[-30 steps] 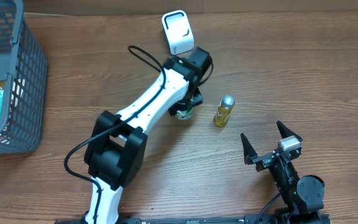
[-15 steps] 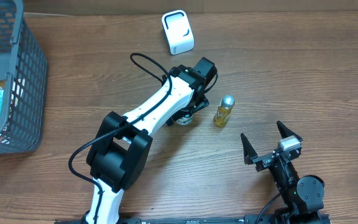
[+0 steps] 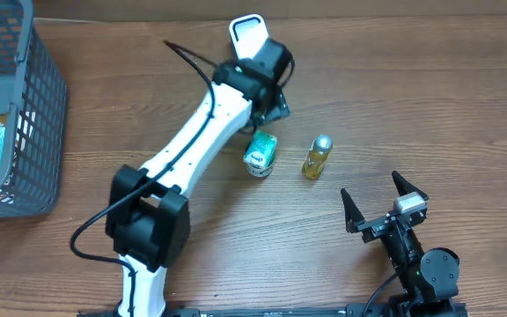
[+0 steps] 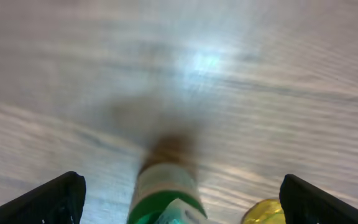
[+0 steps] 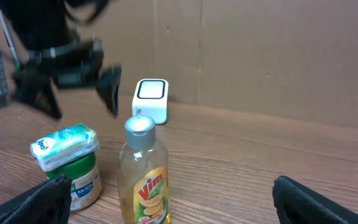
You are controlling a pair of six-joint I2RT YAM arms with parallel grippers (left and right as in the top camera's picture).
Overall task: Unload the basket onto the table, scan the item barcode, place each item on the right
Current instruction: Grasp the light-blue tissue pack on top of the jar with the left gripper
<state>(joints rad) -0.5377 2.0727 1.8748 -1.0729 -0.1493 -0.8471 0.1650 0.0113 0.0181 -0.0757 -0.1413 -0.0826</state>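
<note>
- Across the wooden bench, a grey mesh basket sits at the far left edge. The other things lie near the middle.
- Left arm: stretched diagonally from the near edge toward the far side. A second ago it was bent lower, with its wrist down over the green jar. It has since lifted away, and its wrist now partly covers the scanner from above.
- Left gripper: jaws spread wide and holding nothing. Earlier it held a teal-and-white packet over the jar, and the packet is now released.
- Right gripper: parked at the near right of the bench, jaws spread and empty. Its place is unchanged from the earlier frames.
- Scanner: a white box at the far side of the bench, behind the jar and the bottle.
- Green jar: has a green lid. It stands upright on the bench, topped by the packet, just below the left gripper and free of it.
- Yellow bottle: has a grey cap. It stands upright just to the right of the jar, not touching it, and has not moved.
</note>
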